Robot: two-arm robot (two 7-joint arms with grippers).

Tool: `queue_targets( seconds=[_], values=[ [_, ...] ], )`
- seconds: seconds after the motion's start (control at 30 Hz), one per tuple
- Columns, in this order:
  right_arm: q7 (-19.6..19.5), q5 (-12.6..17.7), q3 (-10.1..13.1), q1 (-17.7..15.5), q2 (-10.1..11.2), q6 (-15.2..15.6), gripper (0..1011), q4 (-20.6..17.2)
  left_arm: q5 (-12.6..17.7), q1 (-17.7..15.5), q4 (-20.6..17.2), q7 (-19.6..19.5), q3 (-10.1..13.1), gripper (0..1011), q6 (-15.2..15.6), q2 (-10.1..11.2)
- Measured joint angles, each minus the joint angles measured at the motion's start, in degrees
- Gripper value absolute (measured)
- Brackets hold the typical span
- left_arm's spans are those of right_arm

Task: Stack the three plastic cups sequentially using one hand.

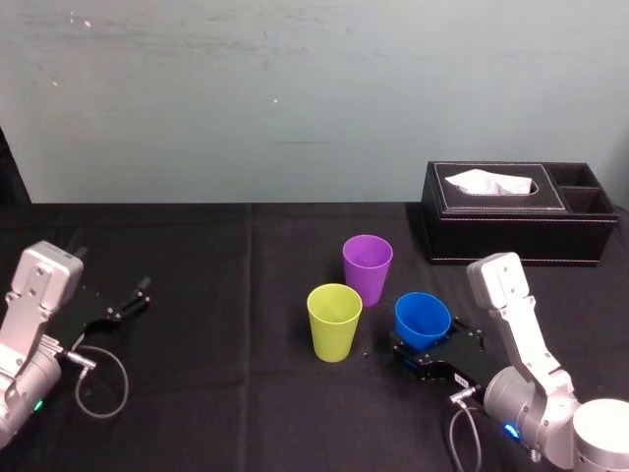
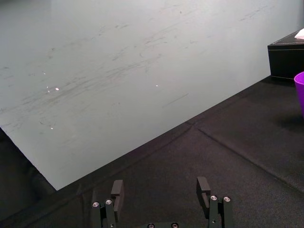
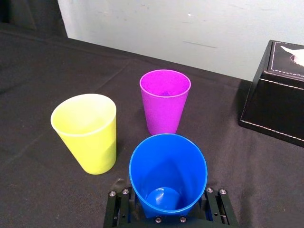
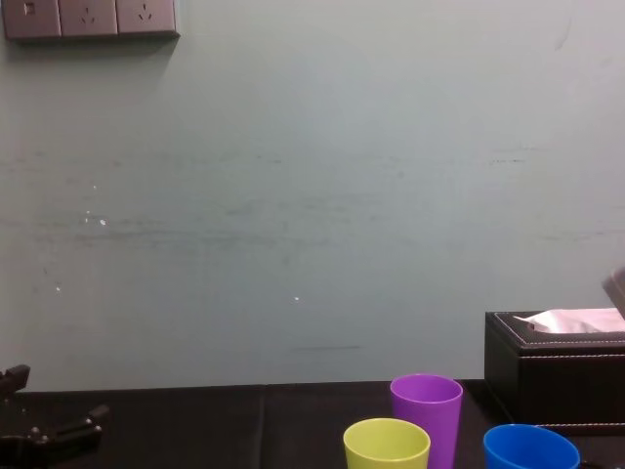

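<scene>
R gripper [image 1: 425, 346] clamped on blue cup [image 3: 167, 166], front-right on the table [image 1: 197, 295]. Yellow-green cup [image 1: 334, 320] stands just to its left, purple cup [image 1: 367, 267] upright behind and between them. L gripper [image 2: 161, 190] parked far left, fingers apart.

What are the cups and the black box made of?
Purple cup, yellow-green cup and blue cup (in the right gripper): smooth plastic, seemingly, with even colour and thin rims. Black box: probably leather or imitation, given its white stitching.
</scene>
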Motion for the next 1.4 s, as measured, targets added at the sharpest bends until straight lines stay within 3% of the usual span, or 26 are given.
queue_targets(
  seconds=[0.33, 0.63, 0.87, 1.13, 1.4],
  values=[
    [2.47, -0.41, 1.24, 1.01, 0.36, 3.85, 718, -3.41, 0.00, 0.00, 0.00, 0.00, 0.00, 1000, 0.00, 0.00],
    [6.33, 0.14, 2.42, 6.50, 0.96, 8.89, 718, -5.62, 0.00, 0.00, 0.00, 0.00, 0.00, 1000, 0.00, 0.00],
    [8.79, 0.86, 1.94, 11.94, 1.01, 10.36, 718, -3.17, 0.00, 0.00, 0.00, 0.00, 0.00, 1000, 0.00, 0.00],
    [10.51, 1.22, -0.44, 17.79, -0.10, 10.97, 718, 1.88, 0.00, 0.00, 0.00, 0.00, 0.00, 1000, 0.00, 0.00],
    [10.64, 1.40, -1.98, 20.74, -1.70, 9.81, 717, 6.04, 0.00, 0.00, 0.00, 0.00, 0.00, 1000, 0.00, 0.00]
  ],
)
